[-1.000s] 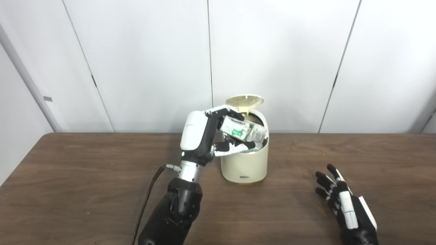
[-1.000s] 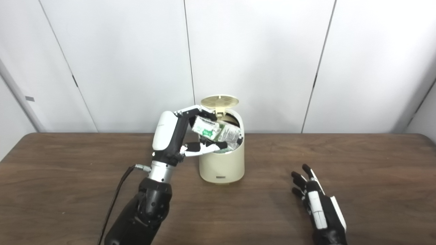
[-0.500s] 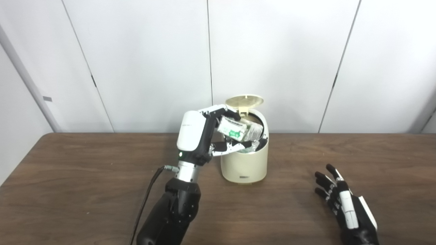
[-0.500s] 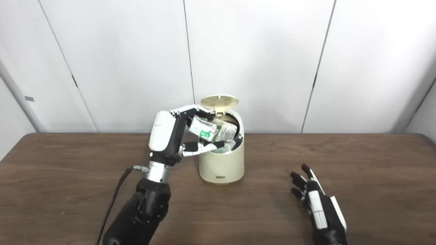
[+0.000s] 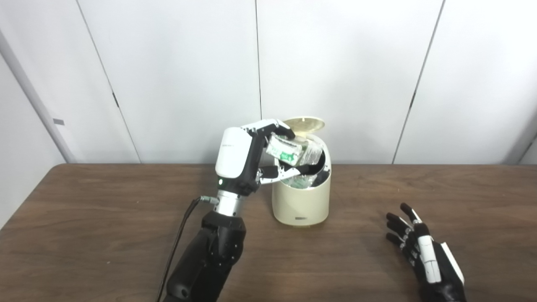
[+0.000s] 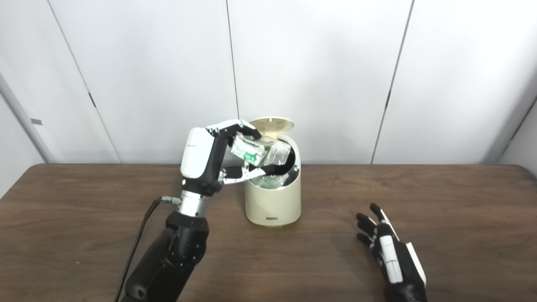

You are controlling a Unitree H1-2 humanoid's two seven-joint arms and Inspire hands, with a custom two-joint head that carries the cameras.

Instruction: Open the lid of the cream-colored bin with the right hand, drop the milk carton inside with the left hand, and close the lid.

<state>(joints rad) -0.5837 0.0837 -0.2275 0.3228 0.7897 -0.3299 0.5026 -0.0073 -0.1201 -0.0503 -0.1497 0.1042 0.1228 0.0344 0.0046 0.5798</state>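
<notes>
The cream-colored bin (image 5: 300, 201) stands on the table near its far edge, its round lid (image 5: 305, 124) tipped up at the back. My left hand (image 5: 251, 155) is shut on the milk carton (image 5: 289, 152), a crumpled white and green pack, and holds it tilted over the bin's open mouth, just above the rim. More green and white packaging shows inside the bin (image 6: 268, 181). My right hand (image 5: 421, 256) is held open above the table at the lower right, well away from the bin.
The brown wooden table (image 5: 105, 218) runs across the whole view. White wall panels (image 5: 176, 75) stand right behind it. A black cable (image 5: 180, 239) hangs from my left wrist down to the front edge.
My left hand has lifted and drawn back to the left a little with the carton, which now sits higher above the bin's mouth. The right hand has stayed put.
</notes>
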